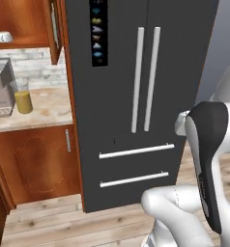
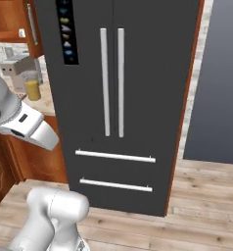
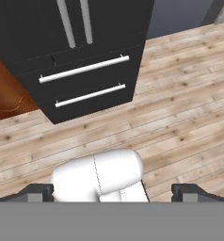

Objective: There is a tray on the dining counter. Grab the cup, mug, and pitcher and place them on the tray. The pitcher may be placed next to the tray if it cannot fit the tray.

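The pitcher (image 1: 23, 99) stands on a beige marble-look counter (image 1: 44, 113) at the left of the left base view, just beside a grey coffee machine (image 1: 2, 87). It is a clear glass cylinder holding orange-yellow liquid in its lower part. In the right base view the same pitcher (image 2: 33, 87) sits by the coffee machine (image 2: 19, 68) at the upper left, just above the robot's white arm.

Under the counter is a reddish wood cabinet (image 1: 39, 164) with a carved door panel and a slim metal handle. Above, another wood cabinet stands with its door open, and a small white rounded vessel (image 1: 4, 36) rests on its shelf; too small to tell what it is. A tall matte black fridge (image 1: 136, 96) fills the middle, with 2 long vertical silver handles, 2 horizontal drawer bars and a narrow dark panel of small icons. The floor (image 3: 180, 94) is pale wood planks with visible grain.

In the hand view the gripper (image 3: 114, 192) points down at the floor, its 2 dark fingertips (image 3: 36, 192) wide apart at the bottom corners, holding and touching nothing.
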Controlling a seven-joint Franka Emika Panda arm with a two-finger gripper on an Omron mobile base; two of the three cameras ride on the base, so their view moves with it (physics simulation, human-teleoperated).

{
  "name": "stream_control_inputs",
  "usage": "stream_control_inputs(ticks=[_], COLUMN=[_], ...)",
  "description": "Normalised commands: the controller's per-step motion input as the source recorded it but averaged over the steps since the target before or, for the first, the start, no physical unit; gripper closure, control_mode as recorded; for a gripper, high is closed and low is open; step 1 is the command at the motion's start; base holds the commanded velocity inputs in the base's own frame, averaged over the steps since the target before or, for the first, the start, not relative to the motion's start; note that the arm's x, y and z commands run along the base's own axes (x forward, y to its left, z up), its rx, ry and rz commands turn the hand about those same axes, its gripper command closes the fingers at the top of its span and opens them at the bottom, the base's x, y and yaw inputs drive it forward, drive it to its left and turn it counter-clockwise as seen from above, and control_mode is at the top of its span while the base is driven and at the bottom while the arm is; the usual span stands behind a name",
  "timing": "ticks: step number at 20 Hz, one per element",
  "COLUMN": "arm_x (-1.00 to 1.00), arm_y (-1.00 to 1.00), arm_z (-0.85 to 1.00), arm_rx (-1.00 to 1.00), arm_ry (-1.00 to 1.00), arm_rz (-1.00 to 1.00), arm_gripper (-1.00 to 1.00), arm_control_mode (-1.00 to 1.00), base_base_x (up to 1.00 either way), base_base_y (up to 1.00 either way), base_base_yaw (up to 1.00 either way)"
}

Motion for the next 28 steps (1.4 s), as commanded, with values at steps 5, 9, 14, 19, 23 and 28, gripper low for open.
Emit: stream_control_inputs(ticks=[5,9,14,19,23,28], arm_x=[0.00,0.00,0.00,0.00,0.00,0.00], arm_y=[0.00,0.00,0.00,0.00,0.00,0.00], arm_z=[0.00,0.00,0.00,0.00,0.00,0.00], arm_rx=[0.00,0.00,0.00,0.00,0.00,0.00], arm_ry=[0.00,0.00,0.00,0.00,0.00,0.00], arm_rz=[0.00,0.00,0.00,0.00,0.00,0.00], arm_gripper=[-1.00,-1.00,-1.00,-1.00,-1.00,-1.00], arm_control_mode=[1.00,1.00,1.00,1.00,1.00,1.00], base_base_x=[0.06,0.18,0.28,0.40,0.51,0.52], base_base_y=[0.62,0.47,0.50,0.68,0.68,0.56], base_base_yaw=[-0.03,0.00,0.01,0.05,0.09,0.17])
